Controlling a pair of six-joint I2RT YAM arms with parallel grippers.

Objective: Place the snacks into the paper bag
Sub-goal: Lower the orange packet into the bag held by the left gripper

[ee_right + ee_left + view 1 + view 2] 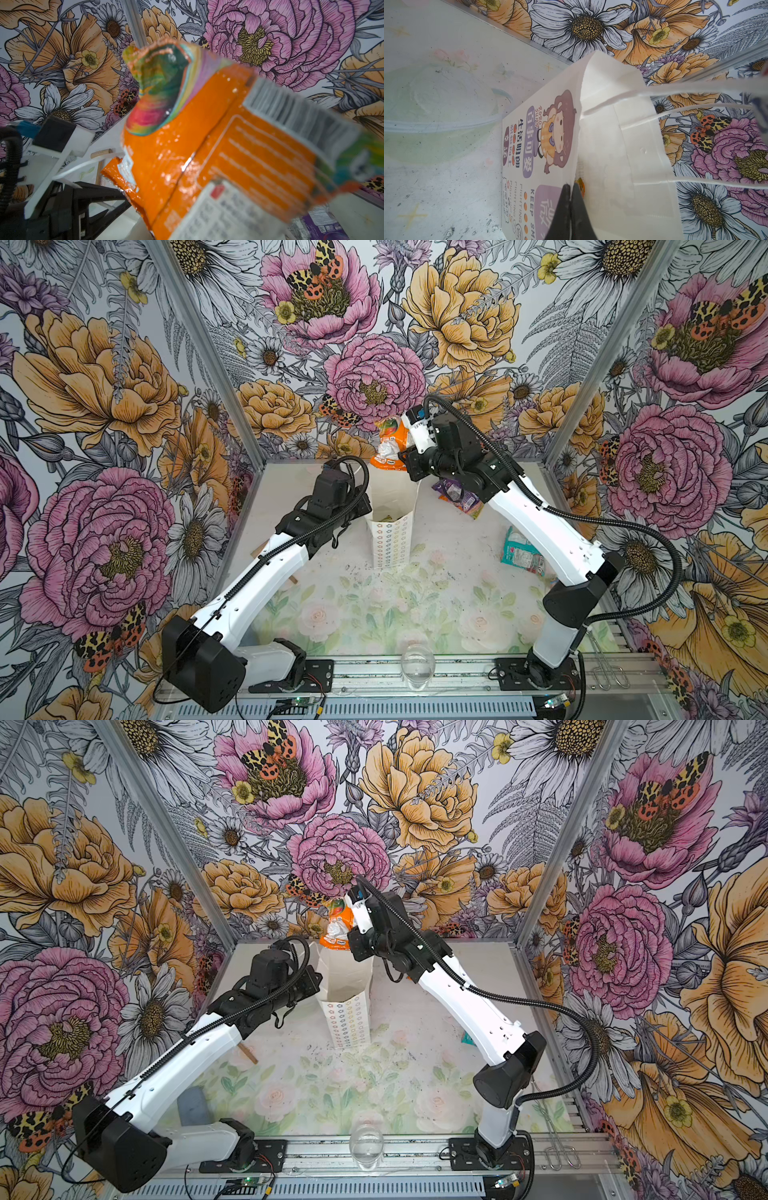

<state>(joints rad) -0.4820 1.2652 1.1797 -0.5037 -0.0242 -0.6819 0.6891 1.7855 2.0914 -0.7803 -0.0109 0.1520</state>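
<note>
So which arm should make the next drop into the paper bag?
Right. The right pincer holds the orange packet just above the paper bag, near its mouth. The left pincer is shut on the bag's rim, apparently steadying it.

Bright, even light fills both top views, with faint soft shadows on the table [457,605], and the frame posts [210,356] lean outward at the picture edges. In the right wrist view the orange-and-white packet [207,155] is blurred and glinting; in the left wrist view the paper bag [612,145] looks washed out.
</note>
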